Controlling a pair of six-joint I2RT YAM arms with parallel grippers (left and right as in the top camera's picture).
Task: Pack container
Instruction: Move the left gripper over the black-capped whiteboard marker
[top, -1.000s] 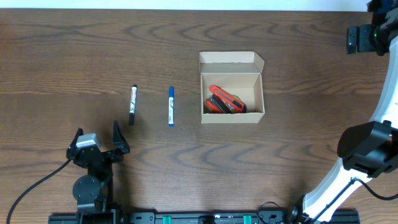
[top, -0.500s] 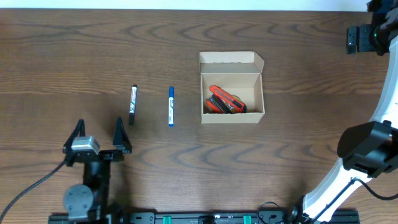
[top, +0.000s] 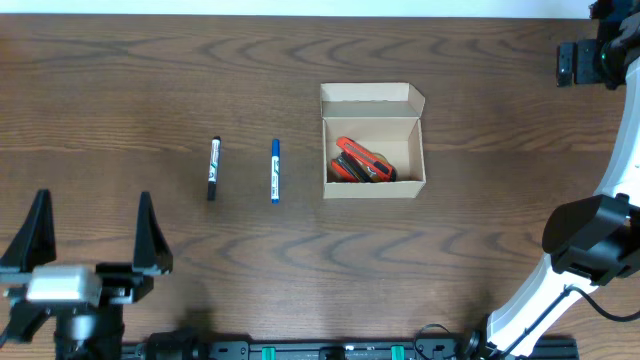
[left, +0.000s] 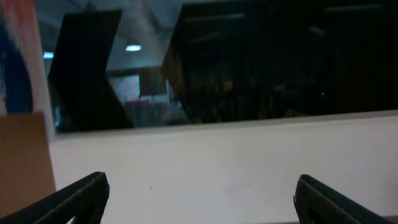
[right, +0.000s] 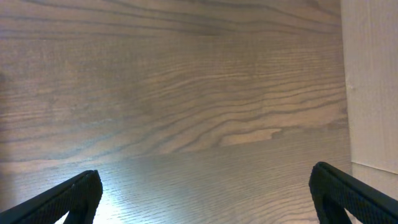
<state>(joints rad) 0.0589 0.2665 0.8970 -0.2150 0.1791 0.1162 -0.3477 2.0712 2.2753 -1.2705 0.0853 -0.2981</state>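
Observation:
The tan cardboard container (top: 373, 138) stands open on the table right of centre, its flap lid folded back. Red and black tools lie inside it. A black marker (top: 213, 168) and a blue marker (top: 275, 171) lie on the table to its left. My left gripper (top: 90, 240) is open and empty, raised high at the front left; its wrist view (left: 199, 199) faces a white wall and dark window. My right gripper's fingers (right: 202, 196) are wide open and empty above bare wood; the gripper is at the far right corner of the overhead view.
The right arm's body (top: 590, 240) stands at the right edge of the table, with its upper part (top: 590, 60) at the far right corner. A pale vertical surface (right: 373, 81) shows at the right of the right wrist view.
My left gripper has risen and pulled back toward the front left, growing larger in the overhead view. The markers, container and right arm have not moved.

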